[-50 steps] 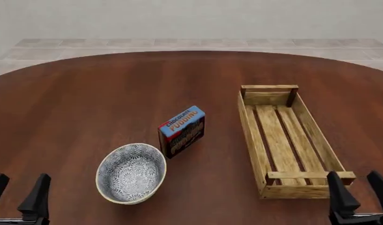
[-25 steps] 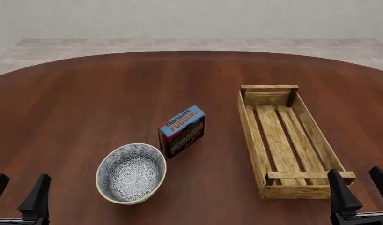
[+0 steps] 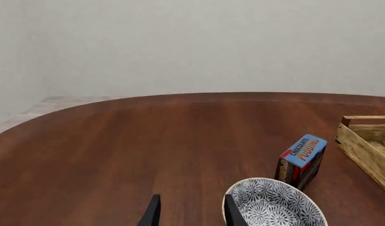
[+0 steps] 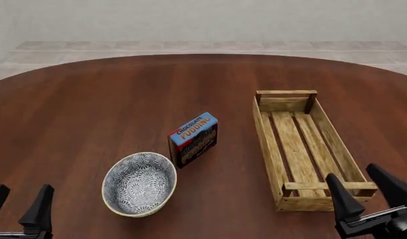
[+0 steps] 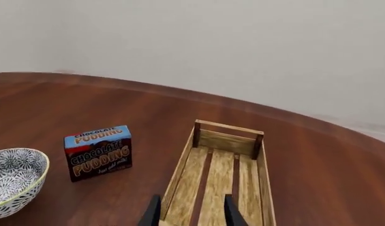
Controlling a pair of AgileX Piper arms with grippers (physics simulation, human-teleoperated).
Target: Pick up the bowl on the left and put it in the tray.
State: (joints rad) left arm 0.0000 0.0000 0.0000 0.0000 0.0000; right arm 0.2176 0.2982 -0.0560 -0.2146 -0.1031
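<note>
Bowl (image 4: 139, 183) upright on table (image 4: 110, 104), near left, just in front of pudding box (image 4: 193, 139) — close beside it, whether touching unclear. Crate (image 4: 306, 149) well apart to right, nothing in it. Left gripper (image 4: 19, 203) fingers spread, holding nothing, low at near edge beside bowl. Right gripper (image 4: 366, 191) fingers spread, holding nothing, at crate's near end. Risks: bowl rim is thin, sloped — pinch may slip; approach may knock box; carry to crate could catch raised end bar or meet right gripper there.

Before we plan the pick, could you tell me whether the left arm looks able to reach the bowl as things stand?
Probably yes: the left gripper is open and nothing lies between it and the bowl; the pudding box stands beyond the bowl.
</note>
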